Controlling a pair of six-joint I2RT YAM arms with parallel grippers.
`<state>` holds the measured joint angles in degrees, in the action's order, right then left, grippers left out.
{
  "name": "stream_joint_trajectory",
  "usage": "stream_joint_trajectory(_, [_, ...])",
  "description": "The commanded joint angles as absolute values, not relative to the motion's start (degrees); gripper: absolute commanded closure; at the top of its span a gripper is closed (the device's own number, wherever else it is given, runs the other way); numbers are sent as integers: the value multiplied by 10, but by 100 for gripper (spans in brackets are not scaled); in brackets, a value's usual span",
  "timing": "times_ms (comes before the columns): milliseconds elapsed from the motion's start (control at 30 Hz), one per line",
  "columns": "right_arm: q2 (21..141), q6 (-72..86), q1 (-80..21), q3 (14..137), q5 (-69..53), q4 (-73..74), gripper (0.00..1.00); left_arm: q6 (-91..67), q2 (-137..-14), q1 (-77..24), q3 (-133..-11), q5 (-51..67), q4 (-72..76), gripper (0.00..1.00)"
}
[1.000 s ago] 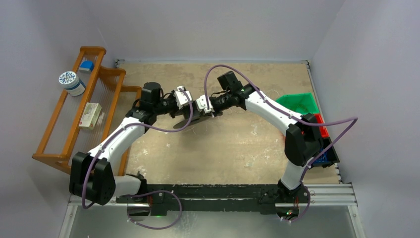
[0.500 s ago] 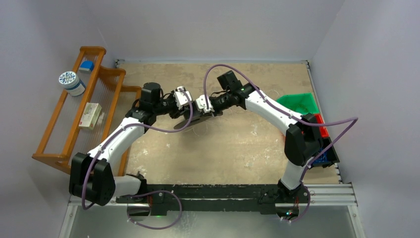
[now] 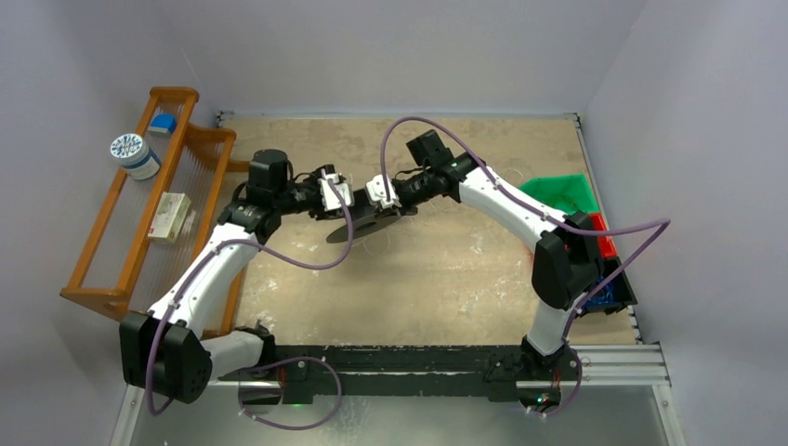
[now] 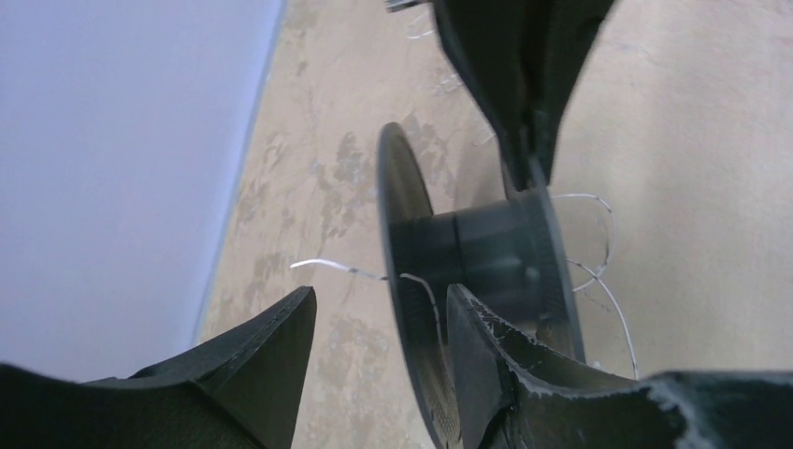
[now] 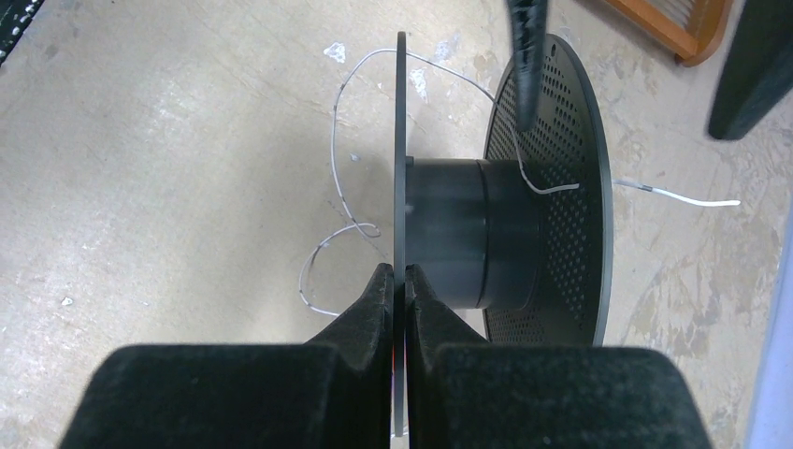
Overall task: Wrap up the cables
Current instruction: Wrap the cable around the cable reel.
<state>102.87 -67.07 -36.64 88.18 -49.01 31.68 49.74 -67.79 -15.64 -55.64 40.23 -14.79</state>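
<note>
A black spool (image 3: pixel 368 222) hangs between the two grippers above the mid table. My right gripper (image 5: pixel 402 273) is shut on the spool's thin solid flange (image 5: pixel 400 112); the hub (image 5: pixel 468 234) and the perforated flange (image 5: pixel 561 140) lie to its right. The cable (image 5: pixel 692 199), a thin whitish wire, runs through the perforated flange, and its loose loops (image 5: pixel 334 131) curl on the table. My left gripper (image 4: pixel 381 295) is open, with one spool flange (image 4: pixel 397 215) between its fingers. The wire end (image 4: pixel 327 267) pokes out there.
A wooden rack (image 3: pixel 121 232) stands at the left with a tub (image 3: pixel 133 153) and a small box (image 3: pixel 168 216). Green (image 3: pixel 562 193), red and blue bins sit at the right edge. The left gripper's fingers (image 5: pixel 526 56) hang near the perforated flange.
My left arm has risen a little, and its gripper has turned. The right gripper and spool have hardly moved.
</note>
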Motion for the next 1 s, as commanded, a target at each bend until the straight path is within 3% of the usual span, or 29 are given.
stream_joint_trajectory(0, [1031,-667,-369,907,-504,331,100,616,-703,-153,-579,495,-200,48])
stream_joint_trajectory(667, [1042,-668,-368,911,-501,335,100,661,-750,-153,-618,501,-211,49])
stream_joint_trajectory(967, [1041,-667,-369,910,-503,335,100,644,-748,-154,-583,465,-177,55])
